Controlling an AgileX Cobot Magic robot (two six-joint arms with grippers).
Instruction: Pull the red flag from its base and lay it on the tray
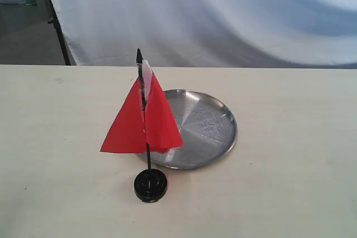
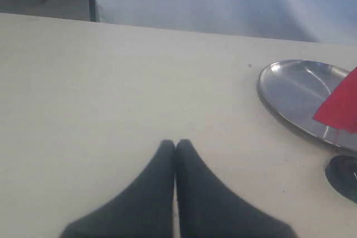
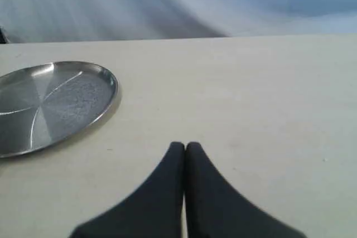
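The red flag (image 1: 142, 124) stands upright on its thin black stick, which is planted in the round black base (image 1: 150, 185) near the table's front. Right behind it lies the silver tray (image 1: 215, 137), with nothing in it. In the left wrist view a corner of the flag (image 2: 341, 106), the tray (image 2: 295, 90) and the base's edge (image 2: 344, 175) show off to one side. My left gripper (image 2: 175, 144) is shut on nothing, well apart from them. My right gripper (image 3: 185, 146) is also shut and holds nothing, with the tray (image 3: 33, 101) some way off. Neither gripper appears in the exterior view.
The pale table top (image 1: 290, 193) stretches wide on both sides of the flag. A white cloth backdrop (image 1: 223, 15) hangs behind the table's far edge. A dark stand leg (image 1: 58, 26) rises at the back left.
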